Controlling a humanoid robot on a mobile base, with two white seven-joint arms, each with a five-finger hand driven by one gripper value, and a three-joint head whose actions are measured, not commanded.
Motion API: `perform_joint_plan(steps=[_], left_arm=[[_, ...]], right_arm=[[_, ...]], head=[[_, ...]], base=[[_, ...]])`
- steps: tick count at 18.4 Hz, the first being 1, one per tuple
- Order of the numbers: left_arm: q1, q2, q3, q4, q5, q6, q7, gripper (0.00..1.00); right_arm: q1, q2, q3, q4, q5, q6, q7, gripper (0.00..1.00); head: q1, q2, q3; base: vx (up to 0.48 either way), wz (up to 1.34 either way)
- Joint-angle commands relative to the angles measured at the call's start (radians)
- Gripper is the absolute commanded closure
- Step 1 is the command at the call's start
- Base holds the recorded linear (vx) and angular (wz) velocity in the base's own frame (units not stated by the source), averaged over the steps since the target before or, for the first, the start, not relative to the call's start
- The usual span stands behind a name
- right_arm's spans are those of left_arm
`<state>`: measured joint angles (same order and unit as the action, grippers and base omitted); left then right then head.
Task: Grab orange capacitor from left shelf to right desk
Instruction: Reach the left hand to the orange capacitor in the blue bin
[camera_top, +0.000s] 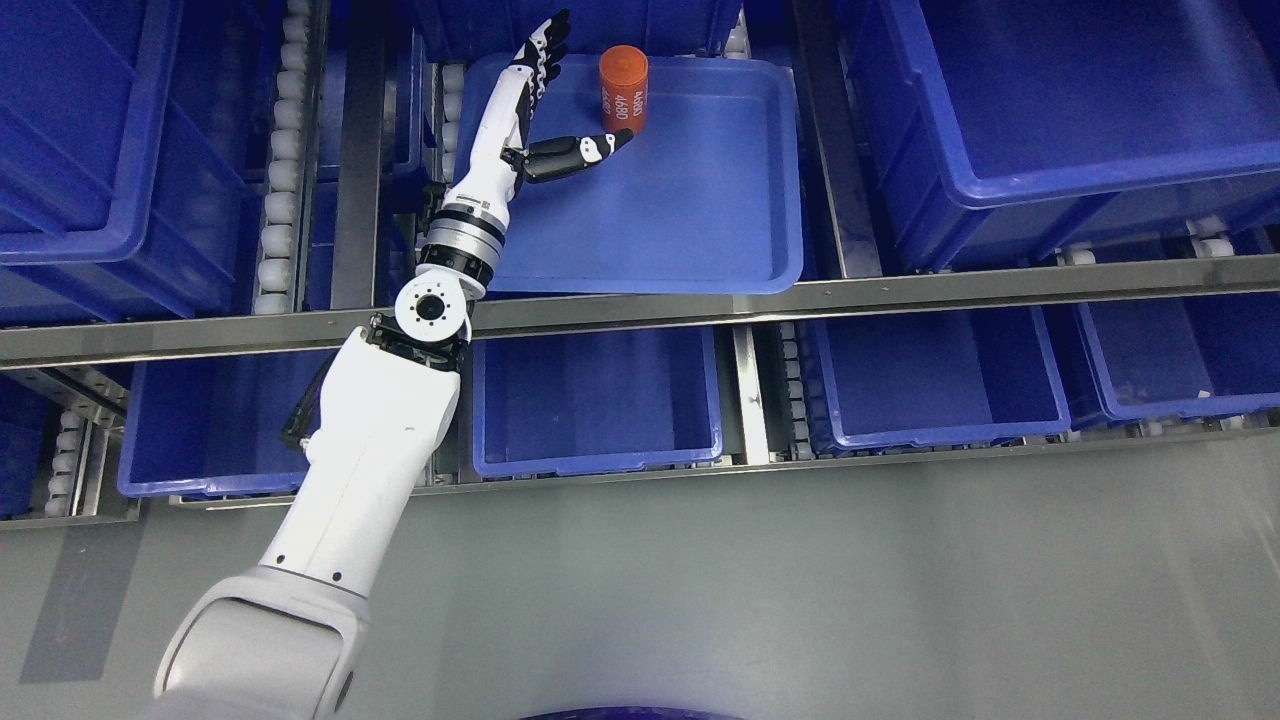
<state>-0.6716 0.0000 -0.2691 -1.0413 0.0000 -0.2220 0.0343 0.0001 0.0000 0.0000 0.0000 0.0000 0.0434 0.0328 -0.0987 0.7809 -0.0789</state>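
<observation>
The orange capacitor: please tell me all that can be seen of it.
The orange capacitor is a smooth cylinder with white print "4680" along its side and a round cap. It stands in the far part of a shallow blue tray on the upper shelf. The left hand is open beside it, with the thumb tip near its base; contact cannot be told.

Head view, single camera: mounted high on the robot, it looks steeply down and forward onto the shelf rail (640, 305), a metal bar crossing the frame from left to right. Beyond the rail, toward the top edge, lie the shallow blue tray (700, 200) and the deep blue bins (1050, 120) of the upper level; nearer than the rail sit the lower bins (600, 400), then grey floor (850, 600) at the bottom. Range is moderate, taking in several bins at once, with the left arm (380, 440) rising from the lower left corner across the rail.
</observation>
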Motion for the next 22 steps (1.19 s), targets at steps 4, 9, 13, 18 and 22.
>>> perform_joint_plan(steps=[4,9,13,18,22], left_arm=[[-0.049,0.017,-0.076,0.15,0.038,0.007,-0.055,0.02],[-0.069,0.017,-0.078,0.193,0.041,0.007,-0.066,0.05],[-0.114,0.017,-0.085,0.242,0.041,0.007,-0.066,0.08],[-0.14,0.017,-0.085,0.256,0.106,0.007,-0.071,0.34],[-0.14,0.017,-0.087,0.265,0.117,0.003,-0.074,0.5]], right_arm=[[-0.002,-0.017,-0.011,-0.034,0.0,0.0,-0.001,0.0],[-0.002,-0.017,-0.011,-0.034,0.0,0.0,-0.001,0.0],[-0.002,-0.017,-0.011,-0.034,0.0,0.0,-0.001,0.0],[-0.002,-0.017,-0.011,-0.034,0.0,0.0,-0.001,0.0],[-0.002,-0.017,-0.011,-0.034,0.0,0.0,-0.001,0.0]], head=[[0.0,0.0,0.0],[0.0,0.0,0.0],[0.0,0.0,0.0],[0.0,0.0,0.0],[0.0,0.0,0.0]], base=[[0.0,0.0],[0.004,-0.01],[0.02,-0.03],[0.022,-0.03],[0.011,-0.02]])
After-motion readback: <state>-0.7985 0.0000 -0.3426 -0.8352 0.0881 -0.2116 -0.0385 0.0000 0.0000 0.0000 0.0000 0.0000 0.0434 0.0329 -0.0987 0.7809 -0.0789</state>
